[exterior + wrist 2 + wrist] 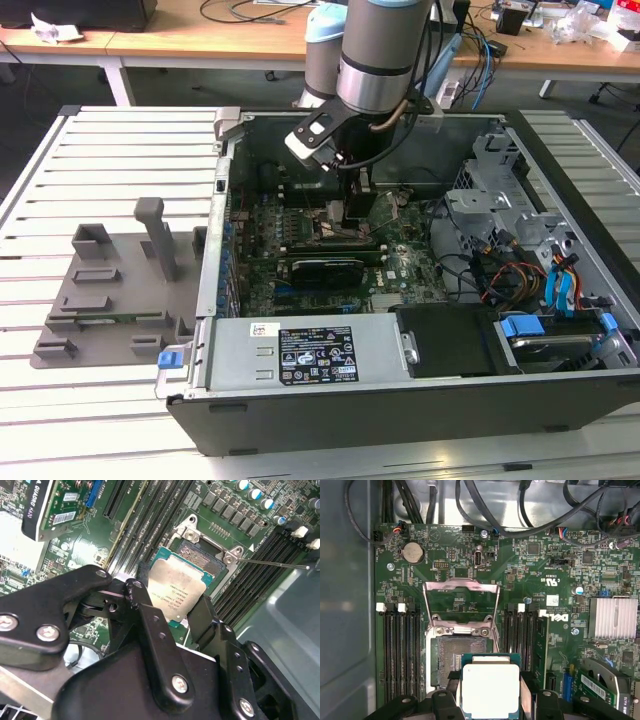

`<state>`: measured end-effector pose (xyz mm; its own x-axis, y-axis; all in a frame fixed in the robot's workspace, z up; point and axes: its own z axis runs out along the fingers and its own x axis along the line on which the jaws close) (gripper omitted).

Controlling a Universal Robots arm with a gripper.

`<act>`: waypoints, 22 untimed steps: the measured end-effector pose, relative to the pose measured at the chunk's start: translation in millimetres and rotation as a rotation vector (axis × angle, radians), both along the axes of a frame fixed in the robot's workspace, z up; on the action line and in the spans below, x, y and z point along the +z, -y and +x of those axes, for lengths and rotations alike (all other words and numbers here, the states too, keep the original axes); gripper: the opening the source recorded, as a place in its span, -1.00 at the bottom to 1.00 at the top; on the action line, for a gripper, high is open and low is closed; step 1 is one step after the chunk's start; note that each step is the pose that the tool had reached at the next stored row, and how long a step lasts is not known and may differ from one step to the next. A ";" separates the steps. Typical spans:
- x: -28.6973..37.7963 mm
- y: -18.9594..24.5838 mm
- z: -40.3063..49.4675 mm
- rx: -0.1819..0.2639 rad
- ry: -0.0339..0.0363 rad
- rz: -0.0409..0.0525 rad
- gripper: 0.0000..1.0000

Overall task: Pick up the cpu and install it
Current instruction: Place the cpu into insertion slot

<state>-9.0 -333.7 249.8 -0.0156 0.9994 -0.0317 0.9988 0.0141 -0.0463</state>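
**Chip poised over bare contacts**

The black jointed claw [172,600] pinches the flat, square, silver-grey-topped cpu [177,594] by two opposite edges. The chip hangs at the near edge of the open black square socket [460,652] and covers it only partly. I cannot tell whether it touches.

That looks to me like the risk. If the chip goes down off-square, a corner could drag across the socket's fine contacts and bend them. It could also catch the raised silver metal frame [461,587] just beyond the socket. A slack grip might let the chip tip.

Around the socket lies the green motherboard [540,565], inside an open black computer case [400,410] on a white slatted desk [110,150]. A grey plastic holder tray [100,290] sits well apart from the socket. Wooden desks [180,35] strewn with cables stand beyond.
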 end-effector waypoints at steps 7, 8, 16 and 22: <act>-2.6 -1.5 0.0 0.000 0.0000 0.0000 0.11; -3.2 -1.6 0.0 0.000 0.0000 -0.0001 0.11; -6.6 -3.8 -0.1 0.000 0.0000 0.0000 0.11; -9.1 -11.4 0.0 0.000 0.0000 0.0000 0.11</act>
<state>-9.0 -322.3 240.8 -0.0155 0.9994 -0.0317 0.9988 0.0140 -0.0463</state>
